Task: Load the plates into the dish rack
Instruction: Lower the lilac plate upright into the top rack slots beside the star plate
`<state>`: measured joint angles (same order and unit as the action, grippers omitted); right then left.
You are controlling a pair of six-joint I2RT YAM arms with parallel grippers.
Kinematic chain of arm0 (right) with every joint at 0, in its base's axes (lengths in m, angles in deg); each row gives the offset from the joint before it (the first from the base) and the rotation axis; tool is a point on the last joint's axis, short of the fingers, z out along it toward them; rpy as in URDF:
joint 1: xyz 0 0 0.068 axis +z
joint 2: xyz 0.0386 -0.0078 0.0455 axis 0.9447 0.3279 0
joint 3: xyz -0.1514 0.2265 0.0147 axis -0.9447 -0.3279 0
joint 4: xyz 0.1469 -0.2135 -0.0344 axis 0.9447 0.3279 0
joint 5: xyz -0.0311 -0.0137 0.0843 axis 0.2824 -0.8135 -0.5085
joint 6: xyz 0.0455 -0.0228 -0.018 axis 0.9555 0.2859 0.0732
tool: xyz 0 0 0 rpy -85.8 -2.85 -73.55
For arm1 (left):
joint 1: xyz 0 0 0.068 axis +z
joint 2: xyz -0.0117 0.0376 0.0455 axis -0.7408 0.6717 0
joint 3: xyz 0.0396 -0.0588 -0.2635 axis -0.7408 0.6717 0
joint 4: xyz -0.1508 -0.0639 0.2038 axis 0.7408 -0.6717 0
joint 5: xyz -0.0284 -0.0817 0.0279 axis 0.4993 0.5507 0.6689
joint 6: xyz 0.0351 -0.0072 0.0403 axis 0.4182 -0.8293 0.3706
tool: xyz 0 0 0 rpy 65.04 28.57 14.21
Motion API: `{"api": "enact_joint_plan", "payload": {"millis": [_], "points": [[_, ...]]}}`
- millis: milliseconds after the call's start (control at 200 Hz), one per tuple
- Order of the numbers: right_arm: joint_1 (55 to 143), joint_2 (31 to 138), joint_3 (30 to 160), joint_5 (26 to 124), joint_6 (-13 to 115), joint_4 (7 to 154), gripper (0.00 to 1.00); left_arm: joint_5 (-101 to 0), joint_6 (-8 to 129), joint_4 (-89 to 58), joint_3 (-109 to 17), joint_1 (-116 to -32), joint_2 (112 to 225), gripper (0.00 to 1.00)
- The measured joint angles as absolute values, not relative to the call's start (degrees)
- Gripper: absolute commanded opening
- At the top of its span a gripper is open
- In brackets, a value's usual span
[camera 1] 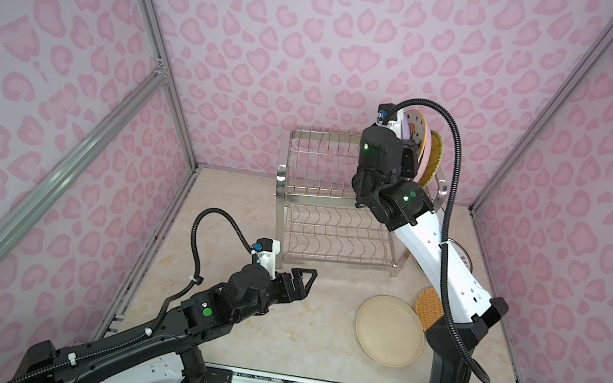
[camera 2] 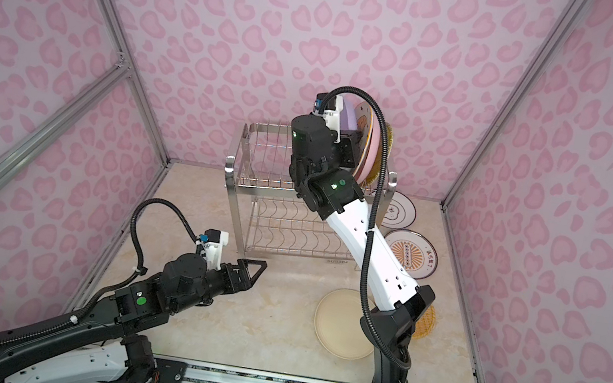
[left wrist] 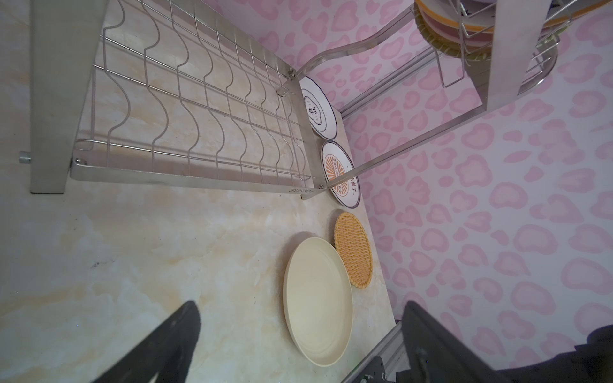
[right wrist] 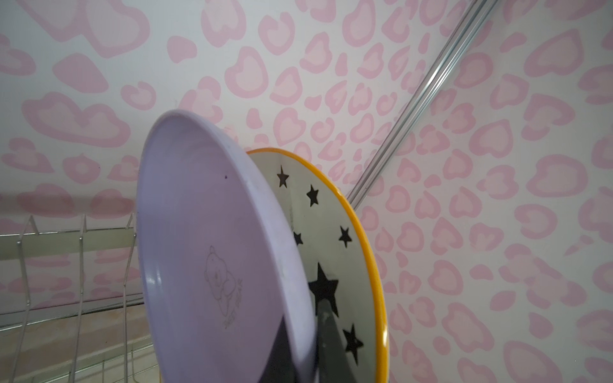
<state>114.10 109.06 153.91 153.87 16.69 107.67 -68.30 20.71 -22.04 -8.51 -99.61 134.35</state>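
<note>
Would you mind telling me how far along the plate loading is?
Done: a wicker plate, pink plate and star plate stand in the dish rack, top tier. In hand: the right gripper holds the lilac plate upright beside them; the left gripper is open, empty. Left: cream plate, second wicker plate, two printed plates on the table.

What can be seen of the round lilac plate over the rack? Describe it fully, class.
The round lilac plastic-looking plate is smooth, with a raised rim and a faint bear outline in its well. It stands on edge over the right end of the shiny steel wire dish rack's top tier, beside the star-patterned orange-rimmed plate. The right hand is shut on its rim. Whether it rests between prongs is hidden.
</note>
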Motion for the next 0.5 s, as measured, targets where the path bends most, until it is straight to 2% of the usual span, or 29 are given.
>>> {"api": "enact_joint_plan", "payload": {"millis": [500], "points": [[114.8,114.2,160.4,158.2,25.5,114.0,0.0,-66.5,20.7,-21.7,-9.0,-98.8,134.4,0.97]]}}
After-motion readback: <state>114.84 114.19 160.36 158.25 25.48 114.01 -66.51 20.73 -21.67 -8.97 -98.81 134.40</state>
